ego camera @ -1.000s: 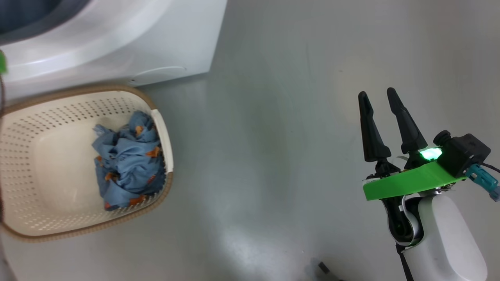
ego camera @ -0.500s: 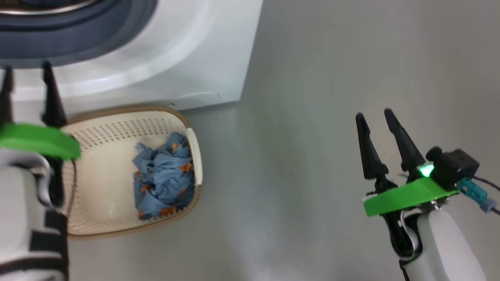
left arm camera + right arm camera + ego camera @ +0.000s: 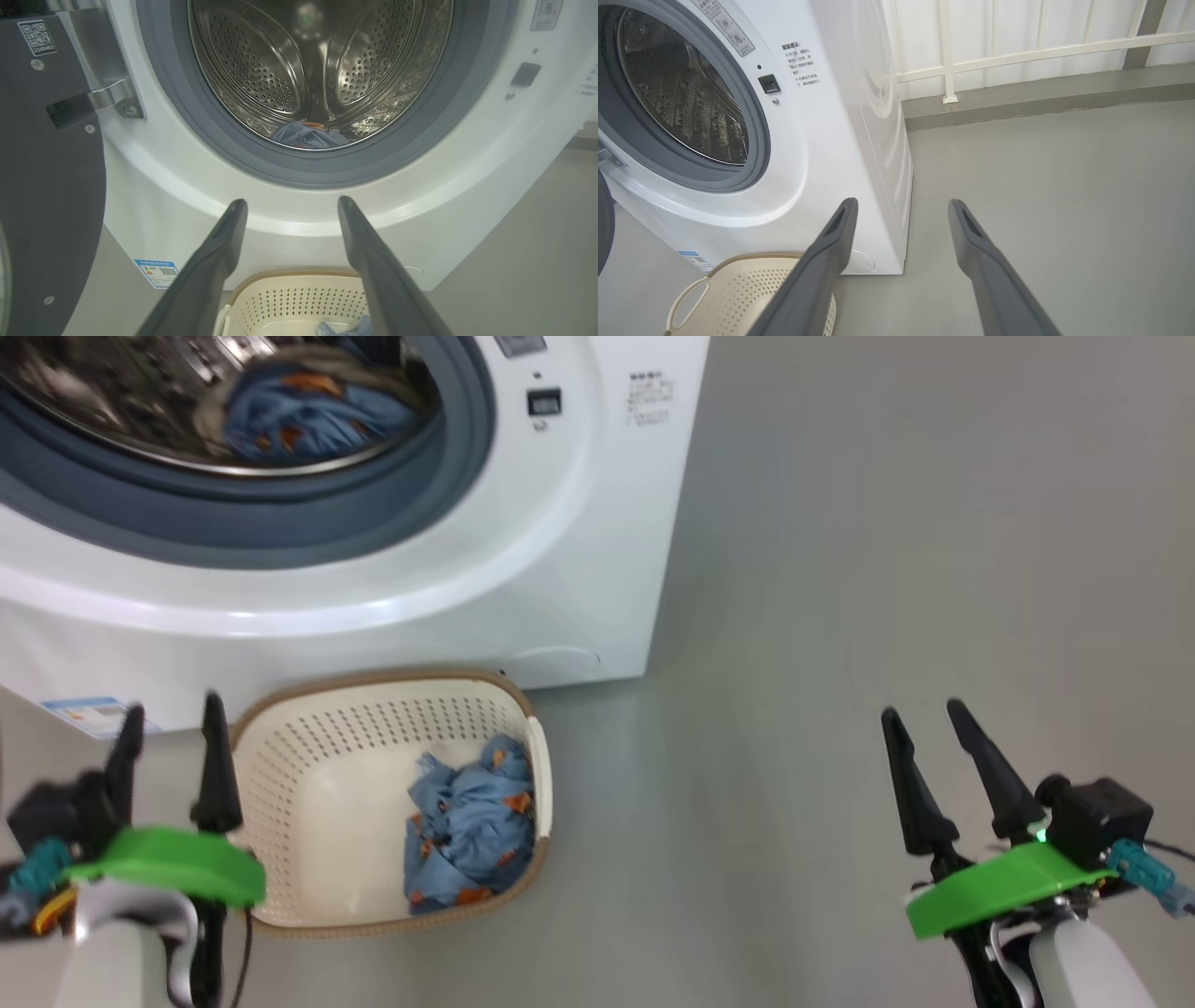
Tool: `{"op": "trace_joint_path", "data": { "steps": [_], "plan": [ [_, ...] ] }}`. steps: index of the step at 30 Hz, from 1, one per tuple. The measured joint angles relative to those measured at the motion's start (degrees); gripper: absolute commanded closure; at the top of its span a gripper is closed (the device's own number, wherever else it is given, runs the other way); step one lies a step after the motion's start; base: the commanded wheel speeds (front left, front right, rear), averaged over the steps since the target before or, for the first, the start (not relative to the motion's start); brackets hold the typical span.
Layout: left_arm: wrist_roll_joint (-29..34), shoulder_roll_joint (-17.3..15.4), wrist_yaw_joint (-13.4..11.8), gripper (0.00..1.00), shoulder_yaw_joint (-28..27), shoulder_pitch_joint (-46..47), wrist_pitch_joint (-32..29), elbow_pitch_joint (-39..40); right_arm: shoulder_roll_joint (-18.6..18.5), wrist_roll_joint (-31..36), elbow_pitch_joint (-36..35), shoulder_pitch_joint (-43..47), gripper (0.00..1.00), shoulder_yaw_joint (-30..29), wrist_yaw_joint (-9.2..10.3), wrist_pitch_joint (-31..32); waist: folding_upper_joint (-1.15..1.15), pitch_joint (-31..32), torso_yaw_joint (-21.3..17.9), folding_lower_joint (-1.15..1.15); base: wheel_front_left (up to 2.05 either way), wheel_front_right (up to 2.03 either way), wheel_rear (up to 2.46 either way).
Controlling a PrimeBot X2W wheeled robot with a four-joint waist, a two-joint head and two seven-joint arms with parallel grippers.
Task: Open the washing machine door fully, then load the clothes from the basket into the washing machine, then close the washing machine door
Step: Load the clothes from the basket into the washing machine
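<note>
Both jaws hang wide apart, nothing in them.

Head view: our cam has tipped up since a sec ago, so the whole pic slid; the things did not move. L gripper (image 3: 175, 705) now shows at the lower left, just beside the basket (image 3: 373, 675). R gripper (image 3: 920, 709) hangs over bare floor (image 3: 887, 523), well apart from it. The washing machine (image 3: 579, 569) mouth is in the pic now, w/ a blue cloth (image 3: 299, 411) down in the drum. The other cloth (image 3: 467, 831), blue w/ orange bits, sits in the basket.

L wrist view: L gripper (image 3: 292, 201) points at the open drum. The washing machine door (image 3: 51, 196) is swung out to the side. Blue cloth (image 3: 306, 135) lies at the drum's bottom.

R wrist view: R gripper (image 3: 902, 202) points past the machine's corner, at the floor.

So we think: door step done, loading partway. Next job: grab the other cloth, drop it in, then shut the door.
</note>
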State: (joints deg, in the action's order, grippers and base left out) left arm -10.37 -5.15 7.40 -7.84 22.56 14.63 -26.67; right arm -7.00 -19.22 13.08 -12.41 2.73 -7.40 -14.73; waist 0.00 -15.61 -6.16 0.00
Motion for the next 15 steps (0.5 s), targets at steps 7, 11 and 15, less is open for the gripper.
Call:
{"op": "trace_joint_path", "data": {
  "steps": [7, 11, 15],
  "plan": [
    [0.0, 0.3, 0.0, 0.0, 0.9, -9.2, 0.0, 3.1, -0.8, -0.1, 0.3, 5.3, 0.0, -0.5, 0.0, 0.0, 0.0, 5.4, 2.1, 0.0, 0.0, 0.0, 0.0],
    [-0.1, 0.5, 0.0, 0.0, 1.4, -14.2, 0.0, 5.1, -1.2, -0.2, 0.5, 8.1, 0.0, -1.1, 0.0, 0.0, 0.0, 8.3, 3.2, 0.0, 0.0, 0.0, 0.0],
    [-0.2, 0.6, 0.0, 0.0, 1.5, -17.7, 0.0, 7.3, -1.5, -0.8, 0.4, 10.2, 0.0, -1.8, 0.0, 0.0, 0.0, 10.7, 4.2, 0.0, 0.0, 0.0, 0.0]
  ]
}}
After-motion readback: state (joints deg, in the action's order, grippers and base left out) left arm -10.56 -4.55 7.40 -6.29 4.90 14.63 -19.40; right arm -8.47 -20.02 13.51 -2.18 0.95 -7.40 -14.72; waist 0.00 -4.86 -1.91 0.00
